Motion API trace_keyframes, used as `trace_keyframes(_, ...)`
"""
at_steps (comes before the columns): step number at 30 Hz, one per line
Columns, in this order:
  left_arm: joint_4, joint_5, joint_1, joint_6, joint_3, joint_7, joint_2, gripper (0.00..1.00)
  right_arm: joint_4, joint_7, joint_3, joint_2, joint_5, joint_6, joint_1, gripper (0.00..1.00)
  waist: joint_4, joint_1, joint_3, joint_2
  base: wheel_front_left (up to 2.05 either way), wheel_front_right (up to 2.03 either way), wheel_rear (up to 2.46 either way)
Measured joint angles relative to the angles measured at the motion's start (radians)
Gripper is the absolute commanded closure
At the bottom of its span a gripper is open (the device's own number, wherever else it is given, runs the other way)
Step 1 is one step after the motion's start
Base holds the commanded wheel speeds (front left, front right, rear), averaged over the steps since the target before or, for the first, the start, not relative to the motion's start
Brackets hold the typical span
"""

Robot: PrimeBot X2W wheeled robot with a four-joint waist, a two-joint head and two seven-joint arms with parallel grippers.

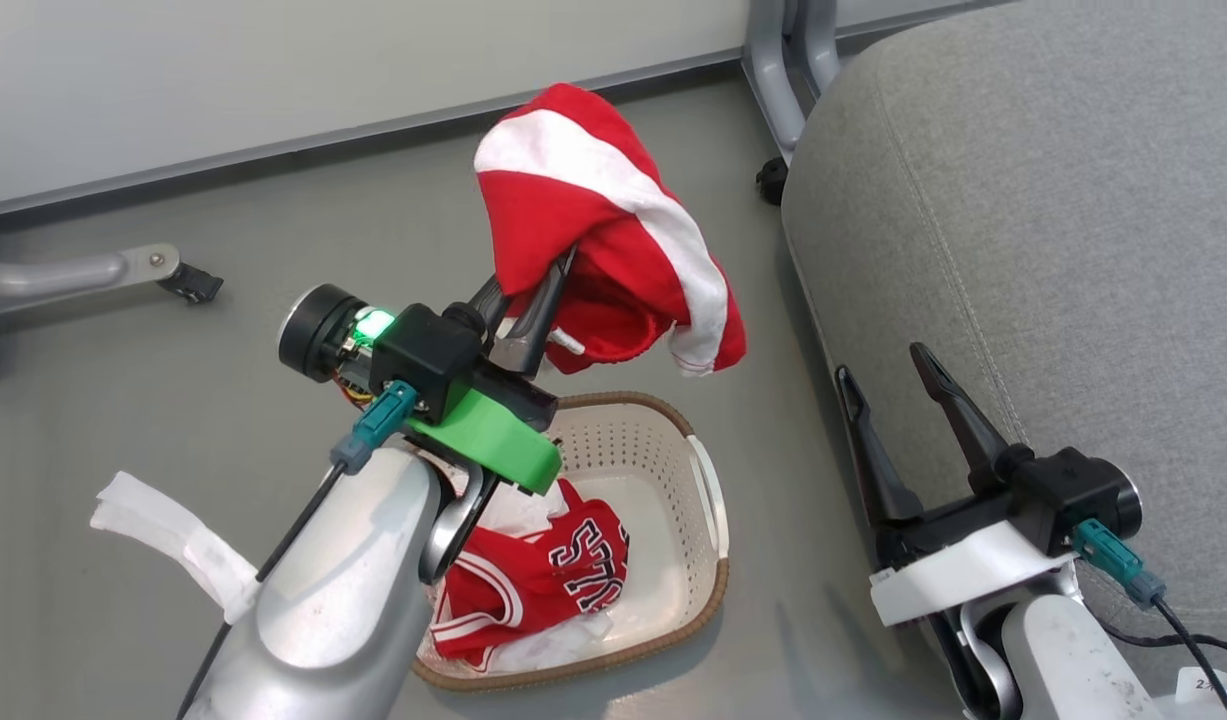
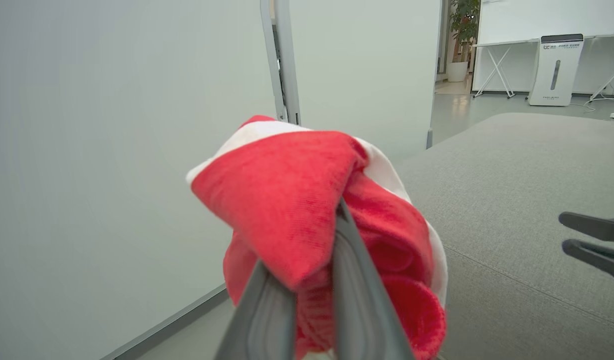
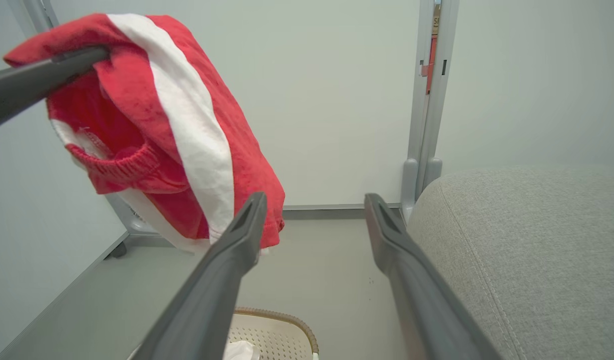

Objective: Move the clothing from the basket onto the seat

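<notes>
Holding the striped garment [image 1: 613, 210] up in the air with the left gripper [image 1: 558, 272]: jaws clamped on a bunch of the red cloth, tips buried in the folds. It hangs bunched off the jaws, with a broad white stripe running over the top and down one side. A gathered red hem shows in the right wrist view. In the head view it's over the grey floor [image 1: 273, 250], up past the far rim of the basket [image 1: 711, 505]. It's left of the seat [image 1: 1053, 250] and not touching it.

In the basket lies the jersey [image 1: 553, 575], crumpled, red with white piping and lettering facing up, on some white fabric in the bottom. Part of it is hidden behind the left forearm. The basket sits on the floor near the seat's left edge, with a strip of floor between them.

As for the right gripper [image 1: 881, 362], jaws are apart and hold nothing. They point up the head view alongside the seat's rounded left edge; can't tell if they touch the upholstery. In the left wrist view the two tips poke in from the right, over the seat.

A grey frame leg with a black caster [image 1: 188, 285] stands on the floor at far left, with a pale wall panel [image 1: 273, 80] behind. A white strip [image 1: 173, 540] hangs off the left forearm.
</notes>
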Motion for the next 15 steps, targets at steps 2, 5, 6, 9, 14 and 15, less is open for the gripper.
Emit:
trace_keyframes(2, -0.017, -0.002, -0.001, 0.000, -0.003, 0.000, 0.002, 1.00, 0.001, 0.000, 0.000, 0.000, 0.004, 0.000, 0.011, 0.00, 0.003, 0.0000, -0.014, 0.0000, 0.00, 0.00, 0.00)
trace_keyframes(5, -0.040, -0.006, -0.001, 0.000, -0.012, 0.000, 0.008, 1.00, 0.002, 0.000, 0.001, 0.000, 0.005, 0.000, 0.028, 0.00, 0.007, 0.0000, -0.042, 0.0000, 0.00, 0.00, 0.00)
trace_keyframes(6, -0.044, -0.006, -0.001, 0.000, -0.014, 0.000, 0.009, 1.00, 0.002, 0.000, 0.001, 0.000, 0.006, 0.000, 0.032, 0.00, 0.007, 0.0000, -0.048, 0.0000, 0.00, 0.00, 0.00)
trace_keyframes(9, -0.053, -0.007, -0.001, 0.000, -0.020, 0.000, 0.012, 1.00, -0.001, 0.000, 0.001, 0.000, 0.007, 0.000, 0.035, 0.00, 0.008, 0.0000, -0.063, 0.0000, 0.00, 0.00, 0.00)
trace_keyframes(14, -0.062, -0.010, 0.003, 0.000, -0.028, 0.000, 0.016, 1.00, -0.011, 0.000, 0.007, 0.000, 0.008, 0.000, 0.045, 0.00, 0.010, 0.0000, -0.077, 0.0000, 0.00, 0.00, 0.00)
trace_keyframes(15, -0.062, -0.010, 0.004, 0.000, -0.028, 0.000, 0.017, 1.00, -0.015, 0.000, 0.009, 0.000, 0.008, 0.000, 0.045, 0.00, 0.011, 0.0000, -0.078, 0.0000, 0.00, 0.00, 0.00)
